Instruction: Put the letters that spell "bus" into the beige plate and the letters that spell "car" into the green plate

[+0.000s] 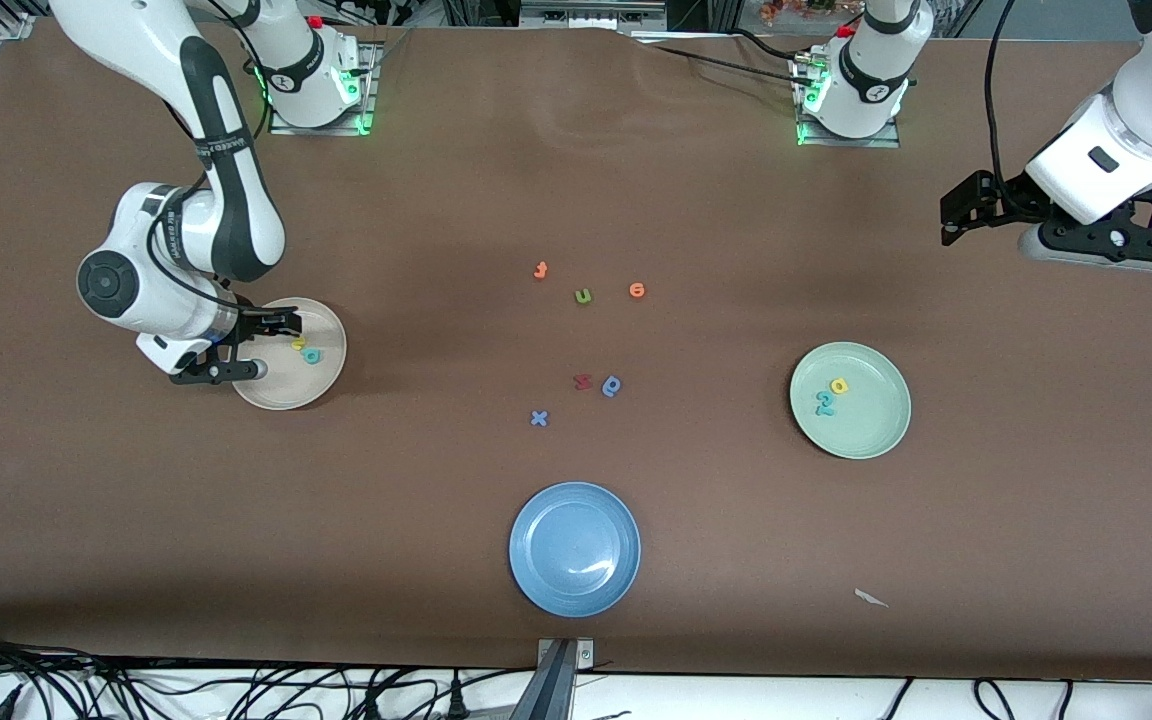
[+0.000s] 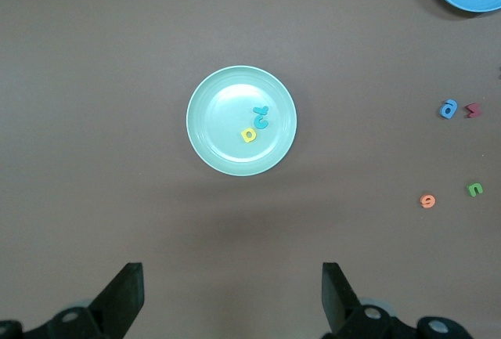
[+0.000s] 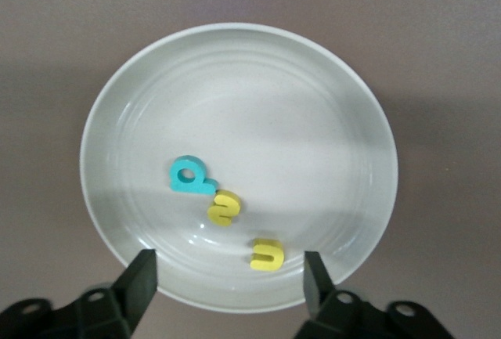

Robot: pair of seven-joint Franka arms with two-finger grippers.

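Right pincer (image 3: 227, 276) hangs low with fingers spread, while left pincer (image 2: 232, 296) waits high, fingers wide.

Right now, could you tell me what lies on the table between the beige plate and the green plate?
Between the beige plate and the green plate, the front view shows loose letters: a dark red letter, a blue round-bowled letter and a blue x.

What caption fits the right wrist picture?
Open right claw above the beige plate holding teal b, yellow s, yellow u.
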